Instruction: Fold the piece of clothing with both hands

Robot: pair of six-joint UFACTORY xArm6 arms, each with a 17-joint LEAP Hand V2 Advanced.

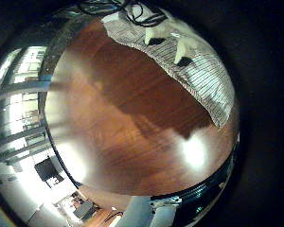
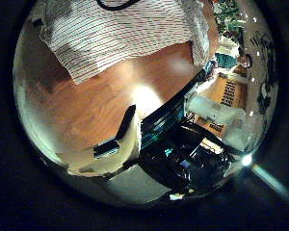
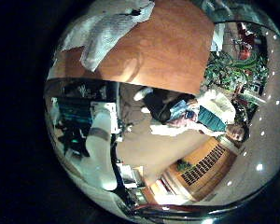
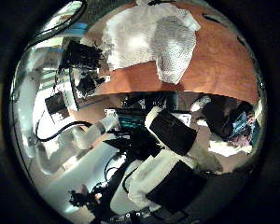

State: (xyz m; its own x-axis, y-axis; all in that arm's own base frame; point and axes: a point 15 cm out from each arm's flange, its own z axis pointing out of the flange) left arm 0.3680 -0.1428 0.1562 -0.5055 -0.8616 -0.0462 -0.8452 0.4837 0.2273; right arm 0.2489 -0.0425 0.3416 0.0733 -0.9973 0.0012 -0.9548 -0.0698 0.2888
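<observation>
Over by the left hand (image 1: 154, 36), the striped shirt (image 1: 204, 76) lay flat on the wooden counter (image 1: 133, 113), with 1 hemmed edge running along the bare boards. From the little finger side of that palm, 2 of its fingers (image 1: 183, 47) reached out straight. Their tips were over the shirt just inside that edge, apart from each other and curled round nothing. I could not tell whether they pressed on the cloth or only hung above it. From the thumb side of the same palm, the shirt filled the far part of the view, its stripes running across and 1 corner pointing out over the wood. The counter's front edge showed close below.

Further along, the right hand was well back from the cloth. From both sides of its palm, the shirt showed small, at the far end of the counter, rumpled and partly doubled over itself, with a loose flap hanging toward the counter's front edge. From the thumb side of that palm, another hand (image 4: 84, 58) stood just beside the shirt at the counter's end. I could not tell which hand it was. Only 2 fingers of the right hand itself showed, low in that view, so I could not tell how it was held.
</observation>
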